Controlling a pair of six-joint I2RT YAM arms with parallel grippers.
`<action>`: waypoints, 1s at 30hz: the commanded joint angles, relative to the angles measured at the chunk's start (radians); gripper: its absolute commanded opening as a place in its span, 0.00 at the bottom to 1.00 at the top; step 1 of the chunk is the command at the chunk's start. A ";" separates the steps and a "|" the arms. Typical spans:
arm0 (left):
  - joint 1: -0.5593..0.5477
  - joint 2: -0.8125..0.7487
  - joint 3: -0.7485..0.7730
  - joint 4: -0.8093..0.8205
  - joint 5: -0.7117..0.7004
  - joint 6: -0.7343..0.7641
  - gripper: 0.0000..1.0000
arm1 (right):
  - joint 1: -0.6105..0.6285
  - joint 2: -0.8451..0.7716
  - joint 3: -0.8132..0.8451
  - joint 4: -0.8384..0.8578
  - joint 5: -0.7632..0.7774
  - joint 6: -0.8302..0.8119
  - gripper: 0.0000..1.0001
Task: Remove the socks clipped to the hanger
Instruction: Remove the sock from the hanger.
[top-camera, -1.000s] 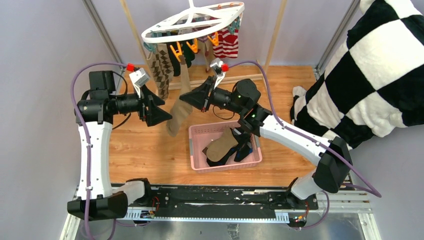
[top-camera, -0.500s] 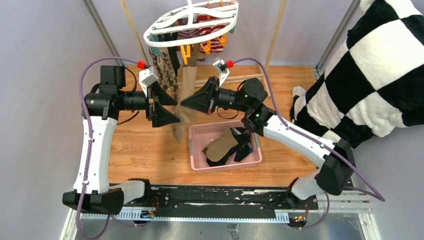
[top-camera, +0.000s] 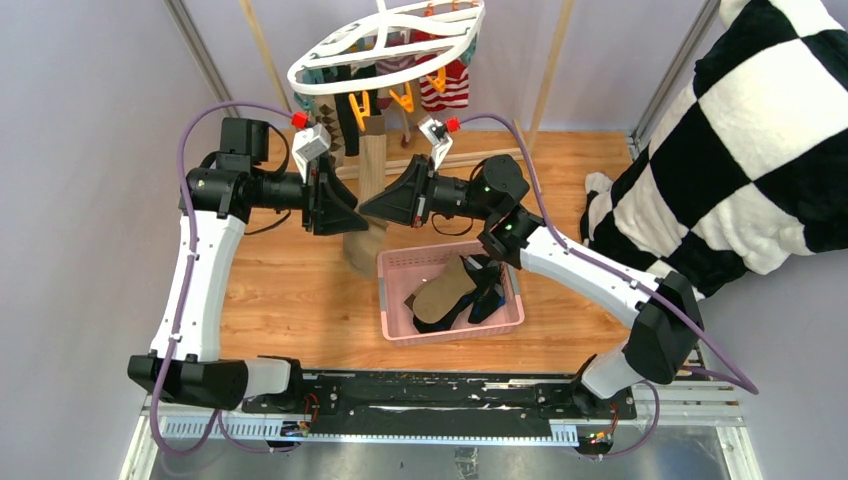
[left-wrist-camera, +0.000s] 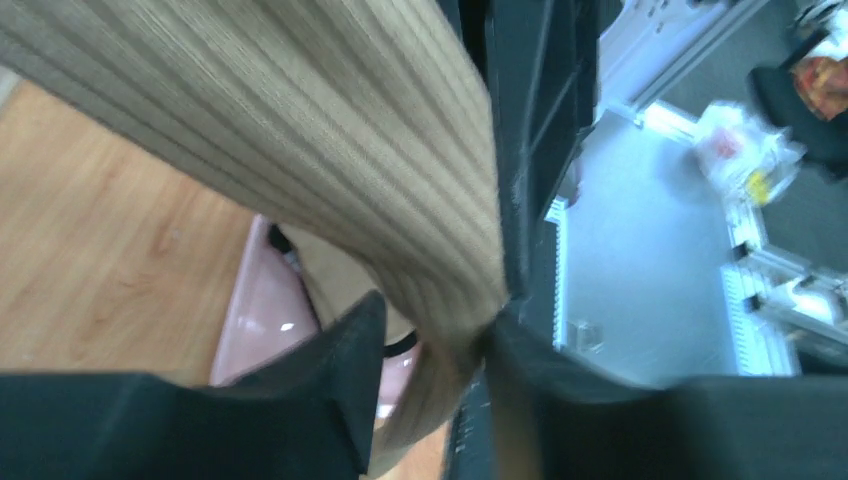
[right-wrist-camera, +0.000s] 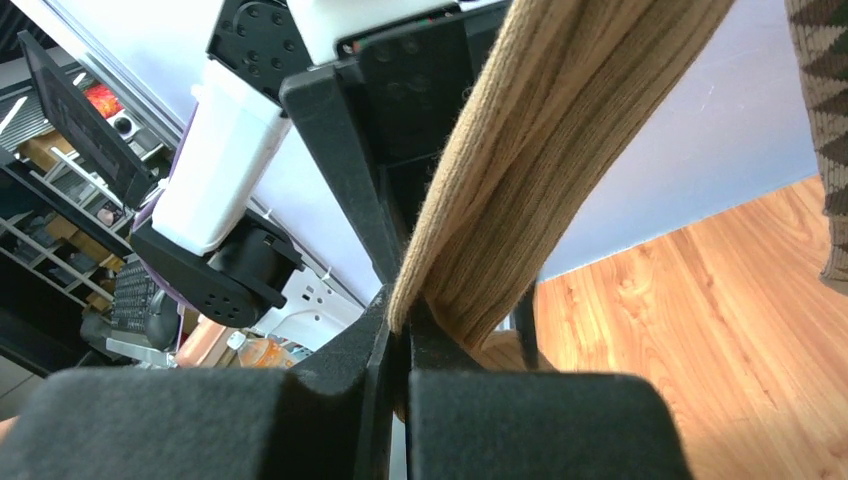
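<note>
Both arms are rising from the near edge and bending inward, wrists level and facing each other beneath the hanger (top-camera: 297, 76). The right tool (right-wrist-camera: 400, 320) is clamping fully onto the tan sock (top-camera: 372, 160), which is hanging from an orange clip. The left tool (left-wrist-camera: 435, 325) is standing partly apart with the same sock passing loosely between its jaws. Other socks are dangling from the ring. Below, a pink basket (top-camera: 388, 300) holding loose socks is sitting on the wooden worktop (top-camera: 290, 300); a checkered cloth (top-camera: 740, 150) is draping along the right side.
</note>
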 joint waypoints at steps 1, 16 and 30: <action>-0.007 -0.011 0.016 -0.008 0.021 0.009 0.32 | -0.011 0.017 0.042 0.008 -0.042 0.027 0.08; -0.007 -0.083 -0.036 -0.008 -0.062 0.021 0.00 | -0.001 -0.017 0.243 -0.399 0.429 -0.301 0.67; -0.013 -0.087 -0.008 -0.007 -0.118 0.002 0.00 | 0.086 0.195 0.625 -0.593 0.806 -0.593 0.83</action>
